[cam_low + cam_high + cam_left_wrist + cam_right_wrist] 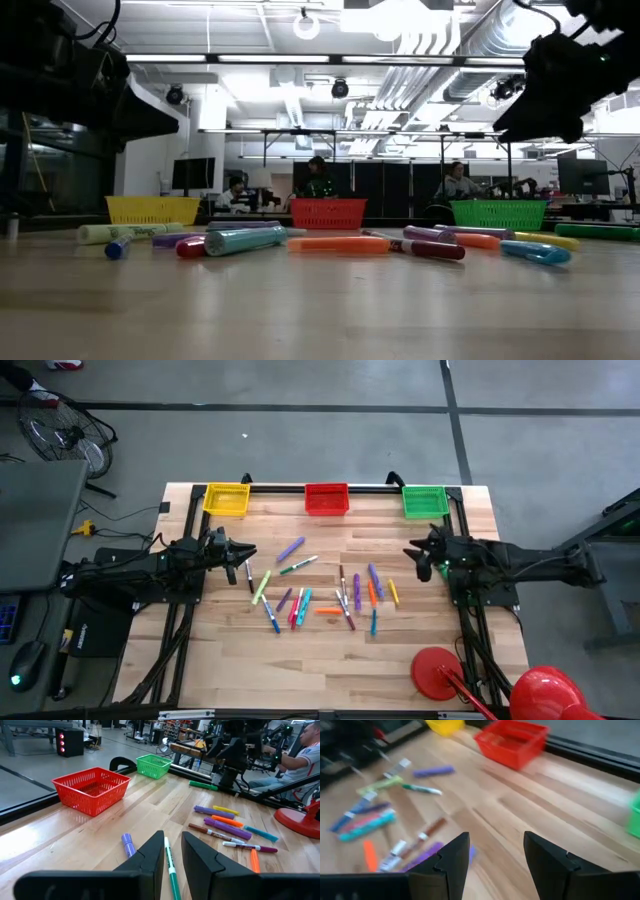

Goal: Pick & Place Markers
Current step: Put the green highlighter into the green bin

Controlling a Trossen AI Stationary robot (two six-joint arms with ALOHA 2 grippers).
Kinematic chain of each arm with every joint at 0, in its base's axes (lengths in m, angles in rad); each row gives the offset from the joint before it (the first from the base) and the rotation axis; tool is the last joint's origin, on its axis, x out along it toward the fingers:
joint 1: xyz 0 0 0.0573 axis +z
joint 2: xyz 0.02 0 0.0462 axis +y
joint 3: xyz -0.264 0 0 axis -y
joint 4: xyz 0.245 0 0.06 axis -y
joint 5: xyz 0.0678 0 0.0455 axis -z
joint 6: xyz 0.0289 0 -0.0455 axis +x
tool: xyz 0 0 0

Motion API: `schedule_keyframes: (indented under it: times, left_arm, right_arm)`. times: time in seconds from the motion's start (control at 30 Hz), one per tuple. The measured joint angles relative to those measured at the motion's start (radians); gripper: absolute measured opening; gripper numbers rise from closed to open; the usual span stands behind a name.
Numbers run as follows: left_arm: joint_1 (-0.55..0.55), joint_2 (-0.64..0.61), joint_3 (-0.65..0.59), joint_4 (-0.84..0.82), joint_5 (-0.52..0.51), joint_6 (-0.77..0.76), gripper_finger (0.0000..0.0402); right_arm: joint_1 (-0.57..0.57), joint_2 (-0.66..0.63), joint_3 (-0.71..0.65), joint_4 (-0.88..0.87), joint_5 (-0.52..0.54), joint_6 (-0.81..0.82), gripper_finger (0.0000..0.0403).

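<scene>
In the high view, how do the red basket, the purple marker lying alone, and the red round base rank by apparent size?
1. Red round base, largest.
2. Red basket, close behind; the gap is small.
3. Purple marker, clearly smallest.

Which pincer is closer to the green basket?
The right pincer. It hovers just in front of the green basket, slightly toward the table's middle. The left pincer is across the table, near the yellow basket.
</scene>
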Motion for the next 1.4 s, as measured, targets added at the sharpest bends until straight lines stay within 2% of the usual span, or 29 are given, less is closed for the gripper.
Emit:
schedule_keyframes:
  times: [0.13,0.3,0.63,0.77,0.97,1.23,1.4]
  left_arm:
    - [0.000,0.000,0.000,0.000,0.000,0.000,0.0064]
    - [0.000,0.000,0.000,0.000,0.000,0.000,0.0064]
    - [0.000,0.000,0.000,0.000,0.000,0.000,0.0064]
    - [0.000,0.000,0.000,0.000,0.000,0.000,0.0064]
    - [0.000,0.000,0.000,0.000,0.000,0.000,0.0064]
    - [0.000,0.000,0.000,0.000,0.000,0.000,0.0064]
    - [0.000,0.000,0.000,0.000,0.000,0.000,0.0064]
  right_arm:
    - [0.000,0.127,0.080,-0.105,0.047,0.103,0.0177]
    - [-0.009,0.304,0.155,-0.170,0.025,0.229,0.0177]
    - [-0.120,0.603,0.218,-0.220,-0.177,0.324,0.0177]
    - [-0.158,0.695,0.230,-0.260,-0.241,0.327,0.0177]
    - [-0.192,0.790,0.297,-0.351,-0.260,0.280,0.0177]
    - [-0.282,0.908,0.450,-0.637,-0.161,0.195,0.0183]
    - [-0.337,0.968,0.450,-0.674,-0.174,0.197,0.0208]
